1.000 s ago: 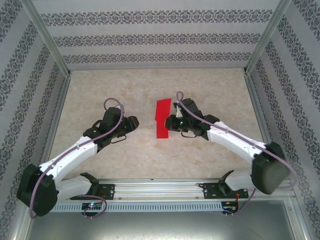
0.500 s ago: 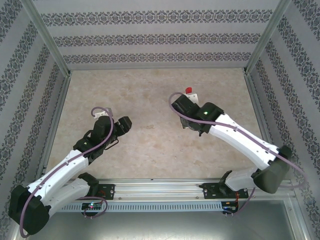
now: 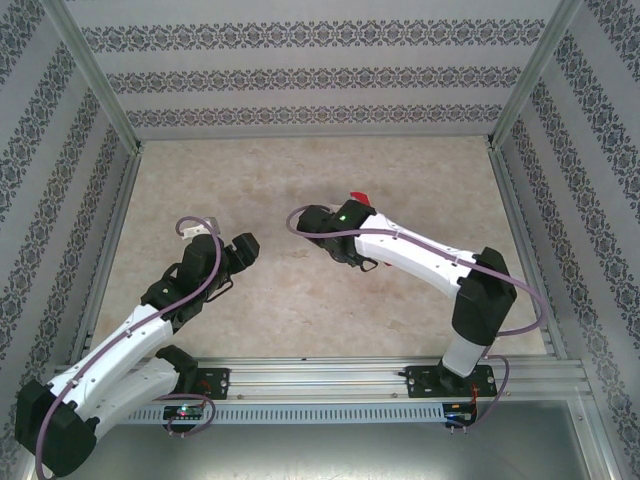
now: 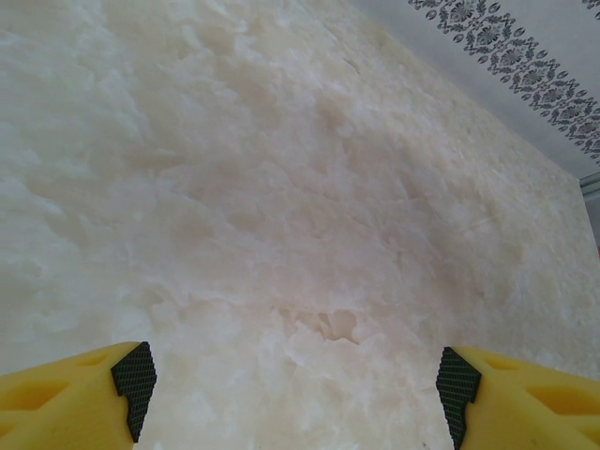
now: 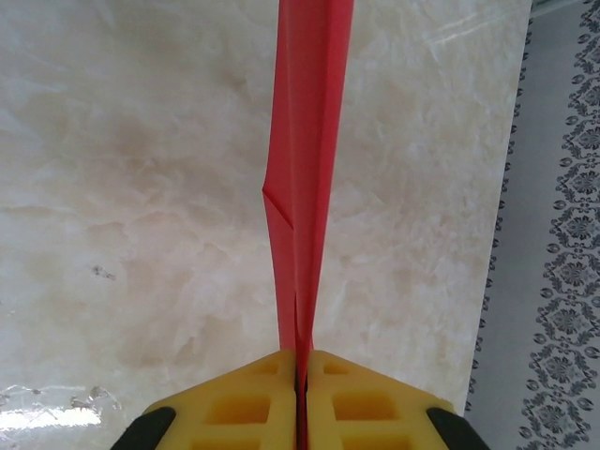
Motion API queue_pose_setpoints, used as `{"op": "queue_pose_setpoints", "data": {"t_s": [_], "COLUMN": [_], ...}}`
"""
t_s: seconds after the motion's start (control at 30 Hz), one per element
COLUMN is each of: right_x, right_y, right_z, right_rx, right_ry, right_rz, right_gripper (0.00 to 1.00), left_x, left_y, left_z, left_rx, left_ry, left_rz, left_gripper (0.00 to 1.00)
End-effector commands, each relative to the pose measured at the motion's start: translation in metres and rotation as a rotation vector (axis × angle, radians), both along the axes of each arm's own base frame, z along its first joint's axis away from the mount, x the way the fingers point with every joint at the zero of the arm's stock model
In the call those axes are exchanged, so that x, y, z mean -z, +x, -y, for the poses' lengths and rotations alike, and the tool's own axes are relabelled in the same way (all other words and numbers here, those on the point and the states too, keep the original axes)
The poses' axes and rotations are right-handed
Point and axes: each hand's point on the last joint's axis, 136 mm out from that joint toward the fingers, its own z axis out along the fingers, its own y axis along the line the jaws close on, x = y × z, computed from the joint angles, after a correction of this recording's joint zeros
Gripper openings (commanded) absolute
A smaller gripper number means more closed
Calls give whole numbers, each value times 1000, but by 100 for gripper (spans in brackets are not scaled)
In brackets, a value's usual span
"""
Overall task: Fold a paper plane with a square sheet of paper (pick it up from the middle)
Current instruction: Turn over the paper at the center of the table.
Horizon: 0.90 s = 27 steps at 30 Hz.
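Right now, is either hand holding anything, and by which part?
The right hand pinches the folded red paper at its near end; the left hand is open, holding nothing.

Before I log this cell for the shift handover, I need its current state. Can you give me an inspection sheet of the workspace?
Surface: pale marbled table, flat, no damage seen.
Job's things: red paper, folded into a narrow creased strip, held at one end; whether it touches the table cannot be told.
Clutter: nothing seen.
End effectors: right end effector shut on the red paper; left end effector open, holding nothing, over bare table.
Cables: purple cables loop off both arms, no snag seen.
Surroundings: patterned wall panels, metal frame posts, mounting rail at the near edge.
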Motion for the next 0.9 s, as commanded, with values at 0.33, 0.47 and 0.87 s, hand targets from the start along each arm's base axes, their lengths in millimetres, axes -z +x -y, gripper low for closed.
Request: {"op": "queue_pose_setpoints", "data": {"t_s": [0.33,0.47,0.87], "right_x": [92,113,65], "right_y": [-15,-24,-23], "right_z": [-76,-102,-140], "right_rx": [31,22,36], "right_ry": [244,308,1175], "right_rz": [-275,-341,-320], "right_gripper": [15,23,56], "left_x": [5,3,5], "left_y": [-11,-14,-15], "left_z": [-14,-16,-12], "left_rx": [-37,-43,-20], "left_ry": [20,14,4], "left_rz": [-12,-11,-11], "left_gripper": [82,82,83]}}
